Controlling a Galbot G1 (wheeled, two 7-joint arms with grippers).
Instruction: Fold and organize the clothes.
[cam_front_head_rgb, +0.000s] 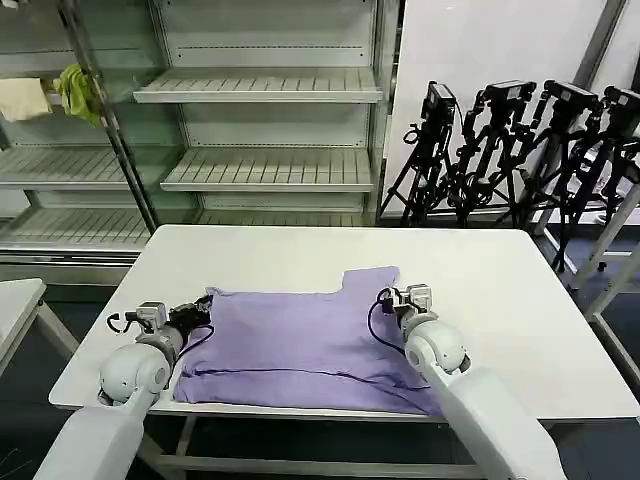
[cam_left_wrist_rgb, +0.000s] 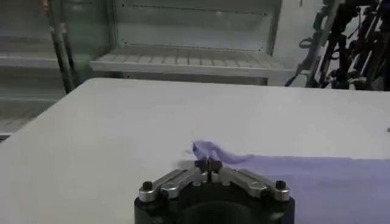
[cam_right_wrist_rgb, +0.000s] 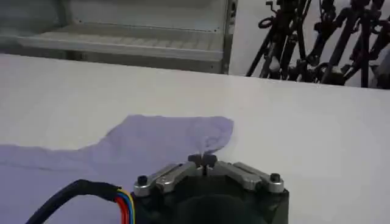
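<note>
shirt: lavender short-sleeved soft-fabric T-shirt (cam_front_head_rgb: 300, 345) lies flat on the white rectangular table (cam_front_head_rgb: 500, 290), plain side up; already doubled over once by the look of it, with a crease line running across near the table's front edge; one sleeve sticks up toward the far side by the right arm
left gripper: left gripper (cam_front_head_rgb: 203, 310) low at the shirt's left edge; in the left wrist view its fingertips (cam_left_wrist_rgb: 208, 164) are pressed together with a small tuft of purple cloth pinched between them; the pinched corner is raised a little off the table
right gripper: right gripper (cam_front_head_rgb: 388, 297) at the shirt's right side, just under the sleeve; right wrist view shows the fingertips (cam_right_wrist_rgb: 204, 160) closed tight on a thin bit of fabric; sleeve spread out beyond them
step in hand: judged as a two-arm sideways pull to straighten the shirt; both corners gripped at the far edge, fabric barely lifted; fold itself not yet made
next move calls for: opening the left gripper to let go of its corner, then taking a fresh grip; sleeve likely needs tucking in
risk: thin pinches may slip; uneven pull would skew the shirt
background: metal shelving (cam_front_head_rgb: 265, 90) behind the table; a yellow-green cloth (cam_front_head_rgb: 78, 92) hanging at the far left; black camera tripods (cam_front_head_rgb: 520, 150) by the wall
writing/brands: none readable; no print visible on the shirt's upper face
</note>
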